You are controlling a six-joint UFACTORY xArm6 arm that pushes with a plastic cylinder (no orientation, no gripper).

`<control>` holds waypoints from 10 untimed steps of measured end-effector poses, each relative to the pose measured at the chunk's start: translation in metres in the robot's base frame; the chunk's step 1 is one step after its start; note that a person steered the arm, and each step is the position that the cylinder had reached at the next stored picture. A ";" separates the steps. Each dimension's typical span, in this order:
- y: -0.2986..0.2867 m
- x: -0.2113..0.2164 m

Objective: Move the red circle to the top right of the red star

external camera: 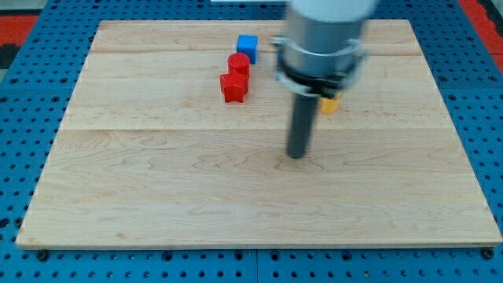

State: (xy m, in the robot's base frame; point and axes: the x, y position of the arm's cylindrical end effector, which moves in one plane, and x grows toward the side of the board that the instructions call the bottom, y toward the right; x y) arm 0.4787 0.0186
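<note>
In the camera view, the red circle (239, 64) sits on the wooden counter (157, 196) toward the view's top, touching or all but touching the red star (233, 87), which lies just below it and a shade to the view's left. A blue cube (247, 45) stands just above and to the right of the circle, and a yellow block (328, 104), its shape mostly hidden behind the arm, lies further to the view's right. The end effector is a bare rod with nothing to open or close, so it grasps nothing; my tip (296, 155) rests on open board, well apart from the red pair, below them and to their right. The circle already sits above the star and seems to need only a small shift to the view's right. I judge the clean way is to bring my tip round to the circle's left side, keeping clear of the star, and push gently rightward. The risks are clipping the star on approach or driving the circle into the blue cube.
</note>
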 end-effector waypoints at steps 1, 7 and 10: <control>-0.107 -0.046; -0.080 -0.048; -0.176 -0.166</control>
State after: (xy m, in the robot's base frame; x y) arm 0.3124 -0.1573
